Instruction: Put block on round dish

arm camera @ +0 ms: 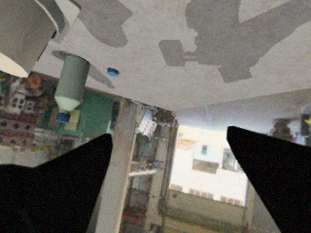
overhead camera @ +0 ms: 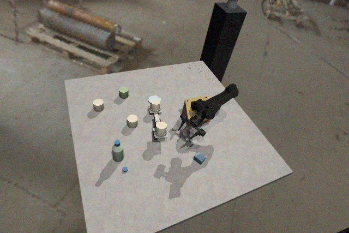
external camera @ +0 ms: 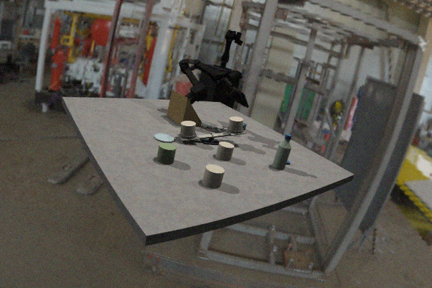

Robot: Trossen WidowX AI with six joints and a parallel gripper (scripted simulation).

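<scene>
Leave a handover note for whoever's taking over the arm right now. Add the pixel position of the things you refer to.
Gripper (overhead camera: 184, 134) (external camera: 246, 104) (arm camera: 169, 136): open, empty, beside the balance (overhead camera: 156, 117) (external camera: 223, 135) (arm camera: 72, 12).
Cups: both on the balance; the dish-side cup (overhead camera: 155, 105) (external camera: 187, 129) sits lower, so it likely hides the block.
Dish (overhead camera: 152, 98) (external camera: 163, 137): nothing on it.
Done: no cup lifted.
Left: lift only that cup, put block on dish, release, move clear.

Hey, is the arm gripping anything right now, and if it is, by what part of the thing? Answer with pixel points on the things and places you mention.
Nothing is held: the gripper (overhead camera: 184, 133) (arm camera: 169, 136) is open, with only air between its fingers.
</scene>
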